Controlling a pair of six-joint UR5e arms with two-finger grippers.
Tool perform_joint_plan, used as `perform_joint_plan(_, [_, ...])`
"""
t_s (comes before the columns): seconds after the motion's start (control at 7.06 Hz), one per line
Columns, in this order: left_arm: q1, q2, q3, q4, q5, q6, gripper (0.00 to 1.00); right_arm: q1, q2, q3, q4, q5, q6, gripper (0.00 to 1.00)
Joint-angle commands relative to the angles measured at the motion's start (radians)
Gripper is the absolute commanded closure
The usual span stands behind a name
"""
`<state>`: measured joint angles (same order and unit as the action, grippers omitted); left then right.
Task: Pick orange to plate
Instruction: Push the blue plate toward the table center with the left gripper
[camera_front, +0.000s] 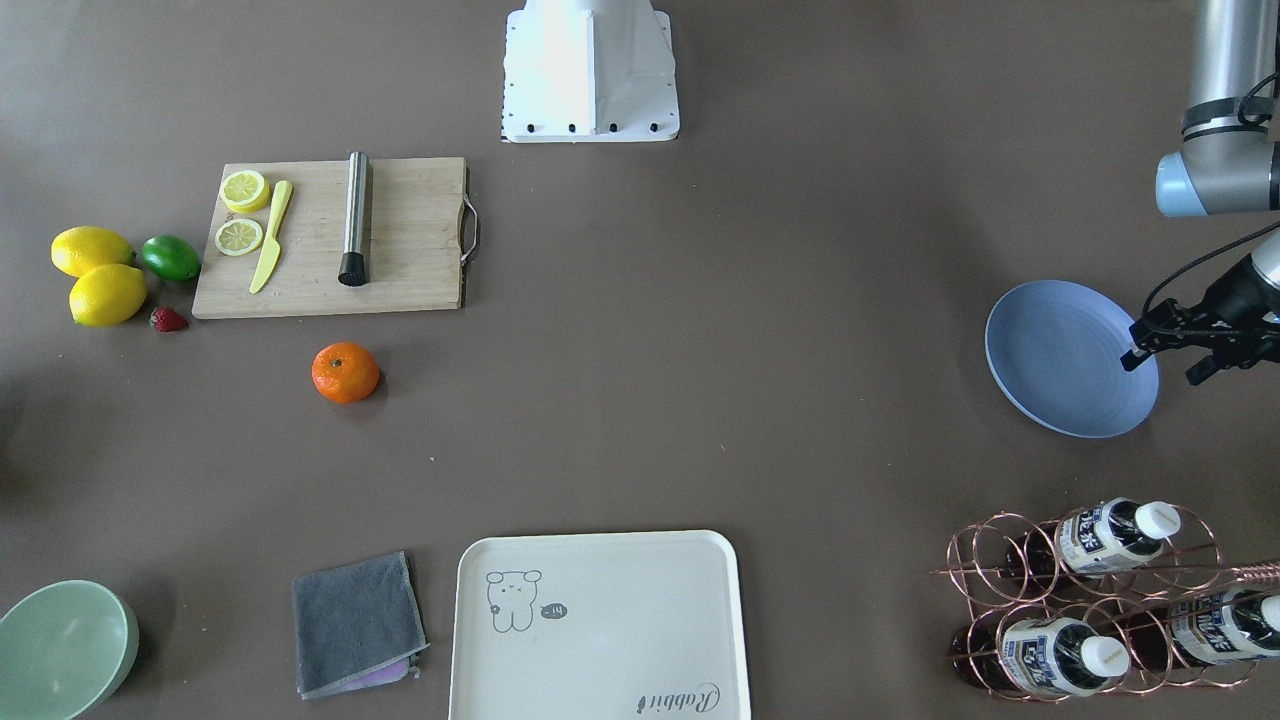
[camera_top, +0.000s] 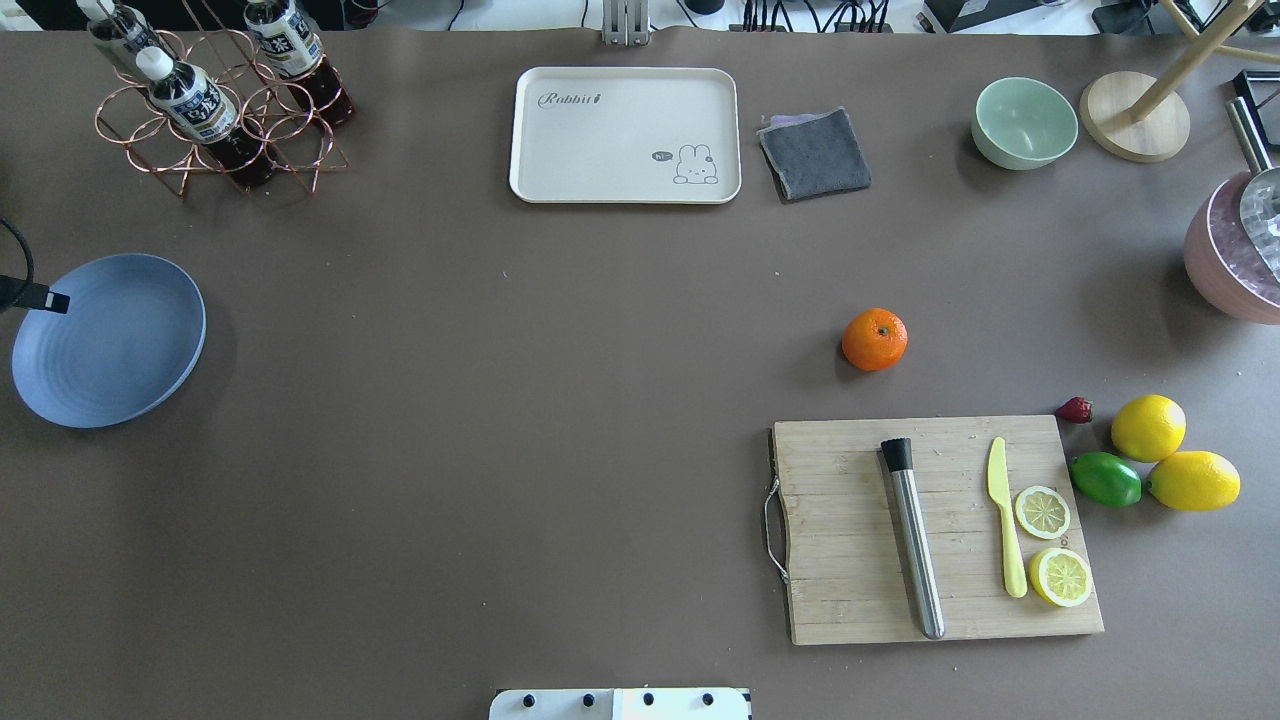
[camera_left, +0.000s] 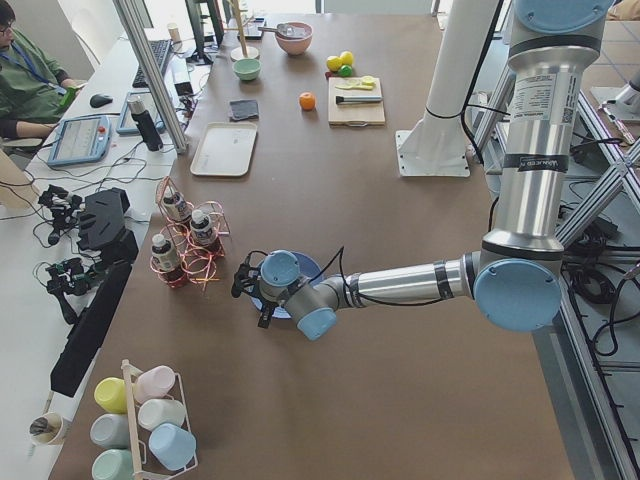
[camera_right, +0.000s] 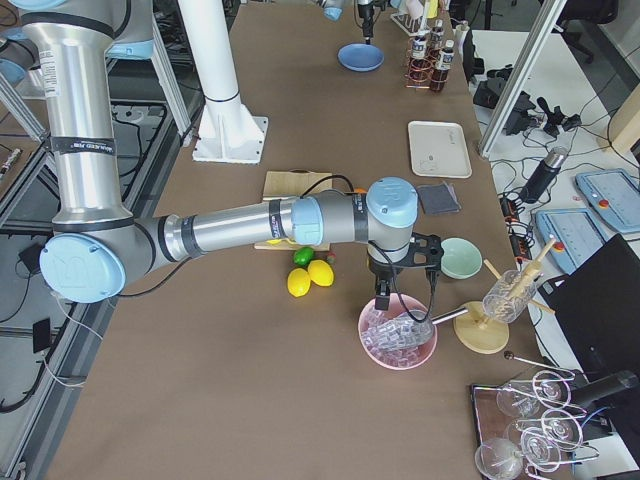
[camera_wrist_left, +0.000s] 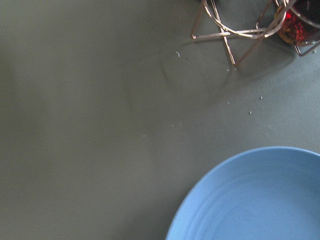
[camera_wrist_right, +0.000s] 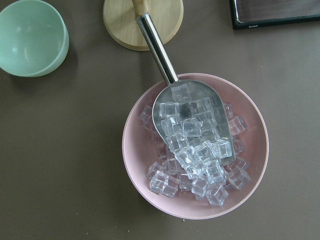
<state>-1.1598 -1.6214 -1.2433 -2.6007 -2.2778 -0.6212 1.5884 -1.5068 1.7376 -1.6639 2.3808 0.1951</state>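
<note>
The orange (camera_front: 345, 372) (camera_top: 874, 339) (camera_left: 307, 101) sits alone on the brown table, just off the cutting board's far side. The pale-blue plate (camera_front: 1060, 360) (camera_top: 105, 340) (camera_right: 360, 57) (camera_wrist_left: 260, 200) lies bare at the table's left end. My left gripper (camera_front: 1162, 368) (camera_left: 250, 285) hovers over the plate's outer rim, open, with nothing between its fingers. My right gripper (camera_right: 385, 290) hangs over a pink bowl of ice at the opposite end, far from the orange. It shows only in the right side view, open and empty.
A wooden cutting board (camera_top: 940, 530) carries lemon slices, a yellow knife and a steel muddler. Lemons (camera_top: 1148, 427), a lime (camera_top: 1106, 479) and a strawberry lie beside it. Cream tray (camera_top: 625, 135), grey cloth (camera_top: 814, 153), mint bowl (camera_top: 1024, 122), bottle rack (camera_top: 215, 100), pink ice bowl (camera_wrist_right: 195, 145).
</note>
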Motion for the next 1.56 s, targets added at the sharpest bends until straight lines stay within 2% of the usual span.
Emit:
perform_joint_plan(0.0, [0.037,0.020,0.010,-0.002,-0.005,-0.005,0.02,-0.005,0.002,0.003,0.006,0.000,0.006,0.00])
perform_joint_plan(0.14, [0.037,0.021,0.008,-0.002,-0.008,-0.008,0.14,-0.005,0.005,0.005,0.006,-0.002,0.007,0.00])
perform_joint_plan(0.28, [0.037,0.026,-0.001,-0.002,-0.011,-0.012,0.90,-0.005,0.007,0.005,0.006,-0.002,0.007,0.00])
perform_joint_plan(0.42, [0.037,0.021,0.005,0.005,-0.018,-0.009,1.00,-0.005,0.007,0.005,0.006,0.000,0.007,0.00])
perform_joint_plan(0.71, [0.028,0.014,0.007,0.019,-0.086,-0.017,1.00,-0.011,0.011,0.005,0.006,0.000,0.007,0.00])
perform_joint_plan(1.13, [-0.081,-0.006,-0.039,0.054,-0.289,-0.078,1.00,-0.027,0.037,-0.006,0.004,0.004,0.015,0.00])
perform_joint_plan(1.28, [-0.110,-0.023,-0.141,0.109,-0.322,-0.201,1.00,-0.034,0.051,-0.004,0.006,0.006,0.038,0.00])
perform_joint_plan(1.42, [-0.104,-0.034,-0.221,0.125,-0.310,-0.338,1.00,-0.056,0.053,-0.006,0.028,0.006,0.070,0.00])
